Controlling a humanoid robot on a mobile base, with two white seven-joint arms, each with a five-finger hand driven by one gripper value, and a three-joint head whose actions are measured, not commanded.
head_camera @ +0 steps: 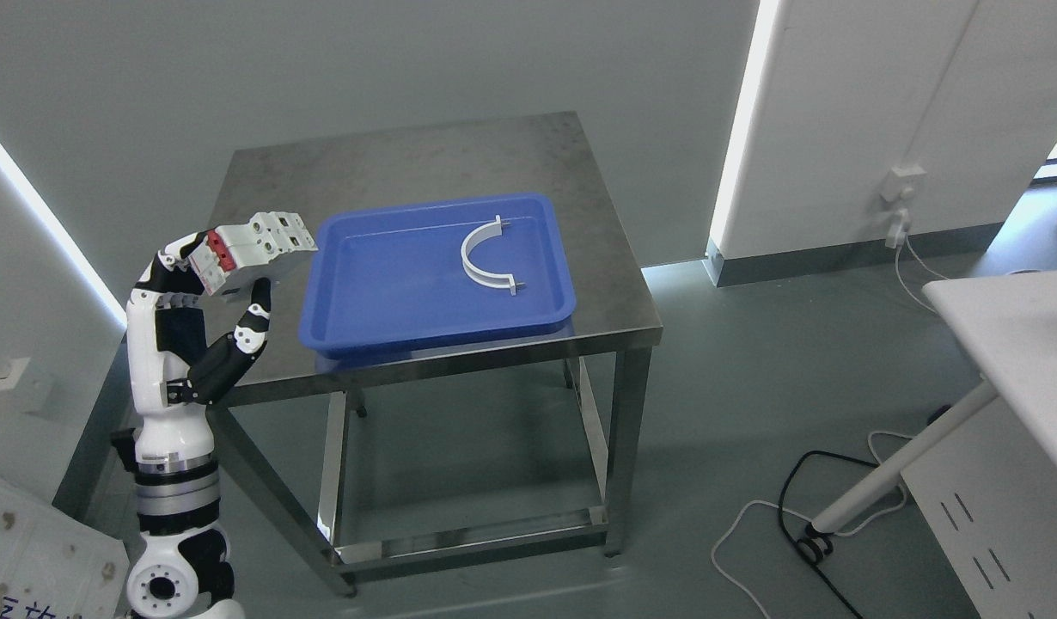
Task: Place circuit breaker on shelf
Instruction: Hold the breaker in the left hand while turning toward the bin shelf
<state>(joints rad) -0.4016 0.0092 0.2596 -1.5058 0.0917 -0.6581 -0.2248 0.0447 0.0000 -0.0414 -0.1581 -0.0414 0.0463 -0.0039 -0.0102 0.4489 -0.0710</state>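
Note:
My left hand (228,284) is raised over the left edge of the steel table (425,155). Its fingers are shut on a white circuit breaker with a red switch (253,243), held in the air just left of the blue tray (391,301). The breaker lies roughly level, its far end pointing toward the tray. The thumb sits below the breaker and the other fingers wrap over its red end. My right arm does not show.
The blue tray holds a white curved bracket (485,255). A white desk (1018,344) stands at the right with cables (803,516) on the floor beside it. A wall socket (902,202) is at the right. The table has a lower frame rail (468,537).

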